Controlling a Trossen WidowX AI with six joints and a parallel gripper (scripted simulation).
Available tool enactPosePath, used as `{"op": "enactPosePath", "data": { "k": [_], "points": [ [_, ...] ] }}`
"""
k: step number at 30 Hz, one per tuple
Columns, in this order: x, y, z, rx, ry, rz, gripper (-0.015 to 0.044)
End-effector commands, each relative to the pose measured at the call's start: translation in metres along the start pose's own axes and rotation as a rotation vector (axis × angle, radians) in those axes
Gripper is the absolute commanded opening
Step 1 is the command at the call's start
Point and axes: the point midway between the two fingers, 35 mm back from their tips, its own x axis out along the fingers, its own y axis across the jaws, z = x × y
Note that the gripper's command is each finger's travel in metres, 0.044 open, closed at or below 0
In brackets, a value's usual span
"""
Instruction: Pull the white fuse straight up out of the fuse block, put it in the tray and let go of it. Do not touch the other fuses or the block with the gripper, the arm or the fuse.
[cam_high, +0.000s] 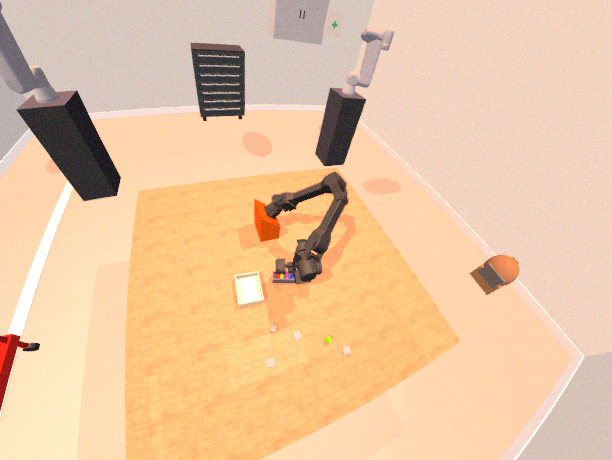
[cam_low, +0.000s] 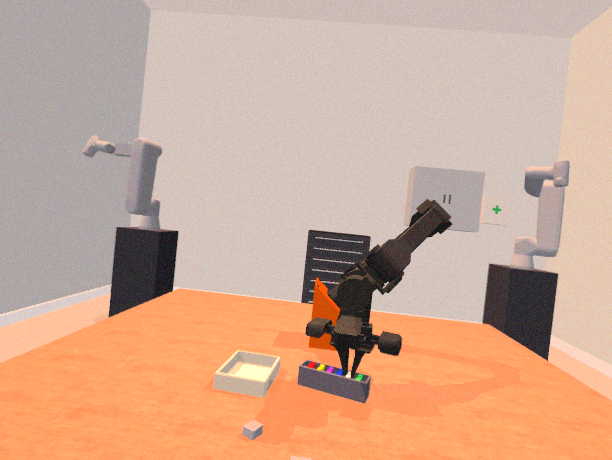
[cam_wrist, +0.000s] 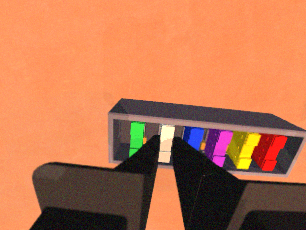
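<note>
The fuse block (cam_high: 283, 281) (cam_low: 330, 387) (cam_wrist: 200, 111) holds a row of coloured fuses. The white fuse (cam_low: 349, 375) (cam_wrist: 167, 131) stands upright in its slot, between the green fuse (cam_low: 359, 378) (cam_wrist: 137, 131) and the blue fuse (cam_low: 340, 372) (cam_wrist: 194, 136). My gripper (cam_low: 350, 373) (cam_wrist: 167, 141) points down over the block, with one fingertip on each side of the white fuse, and appears shut on it. In the top view the arm hides this end of the block. The pale tray (cam_high: 237, 292) (cam_low: 237, 385) stands beside the block's red-fuse end, with nothing visible inside.
The purple fuse (cam_wrist: 221, 142), yellow fuse (cam_wrist: 246, 147) and red fuse (cam_wrist: 272, 150) stand farther along the block. An orange wedge-shaped object (cam_high: 270, 231) (cam_low: 323, 320) is by the arm's base. Several small cubes, one a pale cube (cam_high: 273, 328) (cam_low: 252, 430), lie in front of the block and tray.
</note>
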Motion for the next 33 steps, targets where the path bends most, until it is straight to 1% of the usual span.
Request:
{"op": "enactPosePath", "data": {
  "k": [1,5,33],
  "points": [
    [0.0,0.0,0.0,0.0,0.0,0.0,0.0027],
    [0.0,0.0,0.0,0.0,0.0,0.0,0.0001],
    [-0.012,0.0,0.001,0.001,0.0,0.0,0.0]
  ]
}}
